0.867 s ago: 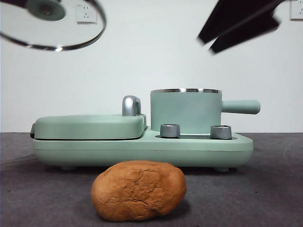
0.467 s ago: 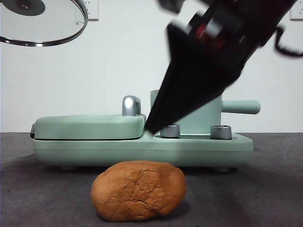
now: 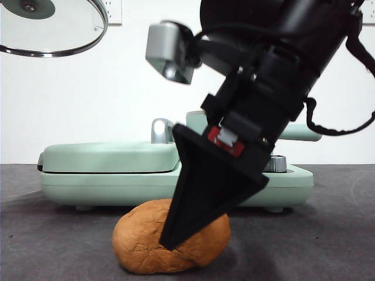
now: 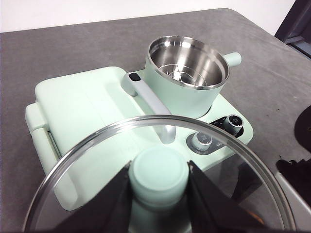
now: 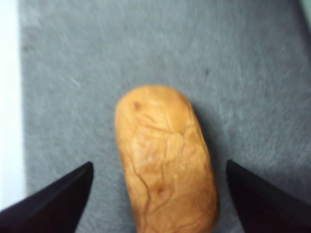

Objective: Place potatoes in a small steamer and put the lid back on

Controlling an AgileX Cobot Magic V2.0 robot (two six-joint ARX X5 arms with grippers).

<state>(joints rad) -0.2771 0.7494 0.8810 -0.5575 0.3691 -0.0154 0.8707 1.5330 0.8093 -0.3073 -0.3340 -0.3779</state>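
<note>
With the left gripper point(image 4: 159, 194) clamped on the knob of the glass lid point(image 4: 160, 170) held aloft, the right gripper point(image 5: 160, 194), jaws spread, straddles the potato point(image 5: 165, 160) on the table; next: descend, close, carry to the uncovered steamer pot point(image 4: 187, 73).

The scene is seen level from surface height in the front view, close to the cracked orange-brown potato point(image 3: 143, 246). The same potato point(image 5: 165, 160) is looked down on from close above in the right wrist view. The mint-green steel-rimmed pot point(image 4: 187, 73) is overlooked from higher up in the left wrist view.
</note>
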